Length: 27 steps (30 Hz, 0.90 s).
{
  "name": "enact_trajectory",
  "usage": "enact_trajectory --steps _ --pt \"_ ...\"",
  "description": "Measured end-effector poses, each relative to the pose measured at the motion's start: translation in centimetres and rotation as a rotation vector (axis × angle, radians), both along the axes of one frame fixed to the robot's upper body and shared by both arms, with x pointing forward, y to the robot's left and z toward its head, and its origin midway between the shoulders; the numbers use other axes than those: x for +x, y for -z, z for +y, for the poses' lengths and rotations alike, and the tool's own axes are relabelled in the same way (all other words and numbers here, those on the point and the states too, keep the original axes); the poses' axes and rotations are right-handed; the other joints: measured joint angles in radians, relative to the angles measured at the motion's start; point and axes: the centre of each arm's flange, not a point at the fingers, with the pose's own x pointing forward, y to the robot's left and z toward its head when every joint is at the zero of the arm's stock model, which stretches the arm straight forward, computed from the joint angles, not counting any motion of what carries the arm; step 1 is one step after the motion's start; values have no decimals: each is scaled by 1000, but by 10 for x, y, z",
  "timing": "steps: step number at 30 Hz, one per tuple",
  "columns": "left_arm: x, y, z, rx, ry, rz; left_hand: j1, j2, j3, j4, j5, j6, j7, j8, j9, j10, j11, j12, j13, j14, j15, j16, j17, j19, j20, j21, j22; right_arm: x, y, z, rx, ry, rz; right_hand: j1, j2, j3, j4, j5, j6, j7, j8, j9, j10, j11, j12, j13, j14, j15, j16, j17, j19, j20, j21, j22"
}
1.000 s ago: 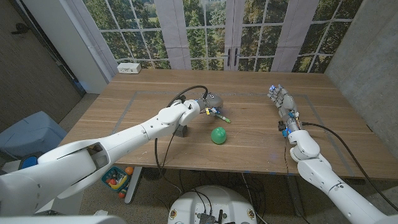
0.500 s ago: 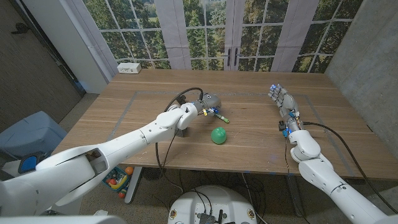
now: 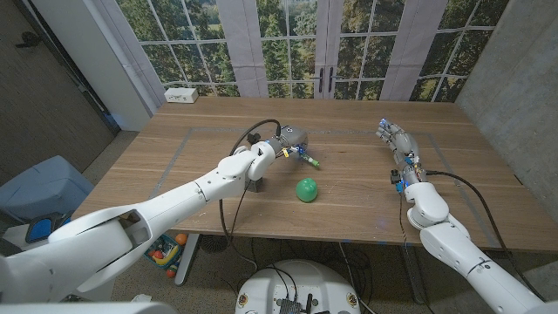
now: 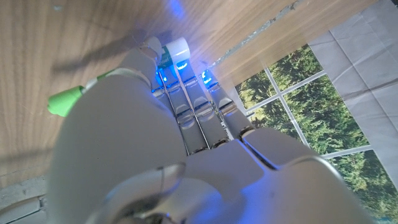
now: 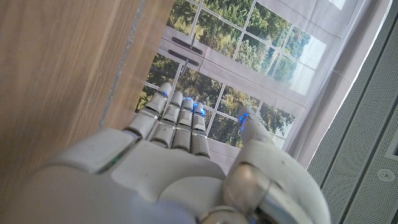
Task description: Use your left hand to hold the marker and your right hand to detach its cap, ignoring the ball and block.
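Your left hand is closed around the marker, which sticks out past the fingers with its green cap pointing toward the ball; in the left wrist view the green end shows beside the hand and the fingers curl down toward the table. Your right hand holds nothing, its fingers apart and stretched out, well to the right of the ball; the right wrist view shows them straight and the thumb set off to the side. Since a second ago your left hand has drawn a little away from the ball, toward the table's far edge, taking the marker with it, while your right hand has barely shifted. The ball lies just on the near side of the marker. The block sat by your left wrist earlier; now I can still make it out under the arm. A white box sits at the far left corner of the table.
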Motion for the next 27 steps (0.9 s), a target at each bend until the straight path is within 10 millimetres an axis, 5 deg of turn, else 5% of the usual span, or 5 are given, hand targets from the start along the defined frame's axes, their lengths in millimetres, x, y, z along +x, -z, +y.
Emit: enact_trajectory --steps 12,27 --pt "-2 -26 2 -109 6 -20 -13 -13 -4 4 51 0 0 11 0 0 0 15 0 11 0 11 25 4 -4 8 0 -15 -5 7 -54 65 5 48 -18 4 -12 7 23 -6 10 1 29 -12 14 13 64 -4 44 20 67 -17 26 8" --pt "-6 -46 2 -205 49 -23 -7 -18 -5 4 91 0 0 12 0 0 0 19 0 16 -5 13 44 4 -4 11 0 -26 -12 14 -120 98 7 83 -15 0 -16 13 30 -6 14 1 42 -15 15 18 74 -3 55 34 74 -17 33 9"
